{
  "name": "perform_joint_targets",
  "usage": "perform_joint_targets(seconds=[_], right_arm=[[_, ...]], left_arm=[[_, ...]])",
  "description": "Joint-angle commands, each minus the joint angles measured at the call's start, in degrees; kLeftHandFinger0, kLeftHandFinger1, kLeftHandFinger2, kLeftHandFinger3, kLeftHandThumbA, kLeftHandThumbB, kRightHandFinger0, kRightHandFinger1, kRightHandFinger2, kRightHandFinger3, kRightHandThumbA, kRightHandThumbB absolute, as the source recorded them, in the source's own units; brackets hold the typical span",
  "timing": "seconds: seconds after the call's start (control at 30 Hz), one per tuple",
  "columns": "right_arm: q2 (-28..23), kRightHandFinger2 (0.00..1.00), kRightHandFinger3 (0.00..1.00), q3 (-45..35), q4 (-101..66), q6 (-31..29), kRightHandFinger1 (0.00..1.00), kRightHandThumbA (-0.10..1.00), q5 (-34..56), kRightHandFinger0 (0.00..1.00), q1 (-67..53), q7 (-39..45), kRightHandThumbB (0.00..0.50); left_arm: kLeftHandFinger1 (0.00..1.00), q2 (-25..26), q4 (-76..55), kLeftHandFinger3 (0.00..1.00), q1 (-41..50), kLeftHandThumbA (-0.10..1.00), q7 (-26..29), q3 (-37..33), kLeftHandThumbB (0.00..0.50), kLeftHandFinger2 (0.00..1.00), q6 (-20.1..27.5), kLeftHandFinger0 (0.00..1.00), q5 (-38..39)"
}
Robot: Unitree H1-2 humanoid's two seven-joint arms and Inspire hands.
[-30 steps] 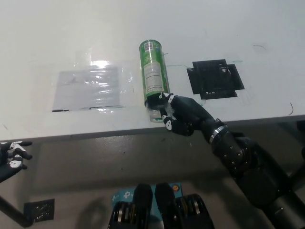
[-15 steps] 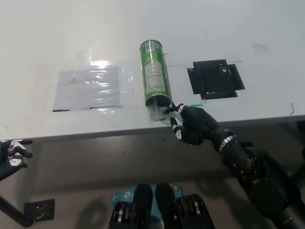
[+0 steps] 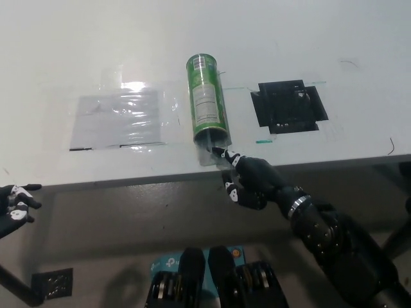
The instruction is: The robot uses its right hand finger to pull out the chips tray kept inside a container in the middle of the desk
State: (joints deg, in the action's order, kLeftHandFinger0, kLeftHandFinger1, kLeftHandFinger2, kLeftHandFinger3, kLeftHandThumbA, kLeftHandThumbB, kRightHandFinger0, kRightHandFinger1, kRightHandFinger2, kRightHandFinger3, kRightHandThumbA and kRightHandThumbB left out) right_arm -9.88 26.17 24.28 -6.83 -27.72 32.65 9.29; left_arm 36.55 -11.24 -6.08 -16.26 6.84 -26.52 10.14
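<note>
White desk (image 3: 77,51), green chips can (image 3: 207,106) lying centre; right hand (image 3: 247,183) at five o'clock, one finger hooked at its mouth, holding nothing, may slip; left hand (image 3: 14,206) idles at eight

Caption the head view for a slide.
Black right hand hooks a finger at the open end of a green chips can lying on the white desk; black left hand rests at lower left.
</note>
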Motion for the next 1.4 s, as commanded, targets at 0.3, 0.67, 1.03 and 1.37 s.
perform_joint_targets(seconds=[0.3, 0.67, 1.03, 1.37], right_arm=[[-0.91, 0.89, 0.96, -0.38, -9.06, 1.94, 0.0, -0.1, 0.21, 0.0, -4.86, 2.64, 0.187], [-2.54, 0.9, 0.97, -2.59, -15.09, 4.06, 0.01, -0.1, 2.04, 0.0, -9.6, 4.48, 0.178], [-2.12, 0.84, 0.98, -3.21, -19.45, 8.28, 0.0, -0.1, 1.74, 0.0, -12.78, 5.93, 0.181], [-0.92, 0.94, 0.95, -4.42, -22.55, 8.22, 0.0, -0.1, 4.21, 0.0, -16.26, 5.32, 0.192]], left_arm=[[0.67, 1.55, 0.13, 0.99, -1.5, 0.13, -0.75, 1.03, 0.0, 0.79, -0.41, 0.58, 0.15], [0.69, 1.19, 0.09, 0.96, -0.73, 0.13, -0.2, 0.84, 0.0, 0.8, -0.41, 0.6, 0.54], [0.68, 1.39, 0.01, 0.97, -0.39, 0.12, -0.15, 0.67, 0.0, 0.8, -0.41, 0.59, 0.15], [0.68, 1.38, 0.0, 0.97, -0.29, 0.13, -0.44, 0.8, 0.0, 0.8, -0.41, 0.6, 0.07]])
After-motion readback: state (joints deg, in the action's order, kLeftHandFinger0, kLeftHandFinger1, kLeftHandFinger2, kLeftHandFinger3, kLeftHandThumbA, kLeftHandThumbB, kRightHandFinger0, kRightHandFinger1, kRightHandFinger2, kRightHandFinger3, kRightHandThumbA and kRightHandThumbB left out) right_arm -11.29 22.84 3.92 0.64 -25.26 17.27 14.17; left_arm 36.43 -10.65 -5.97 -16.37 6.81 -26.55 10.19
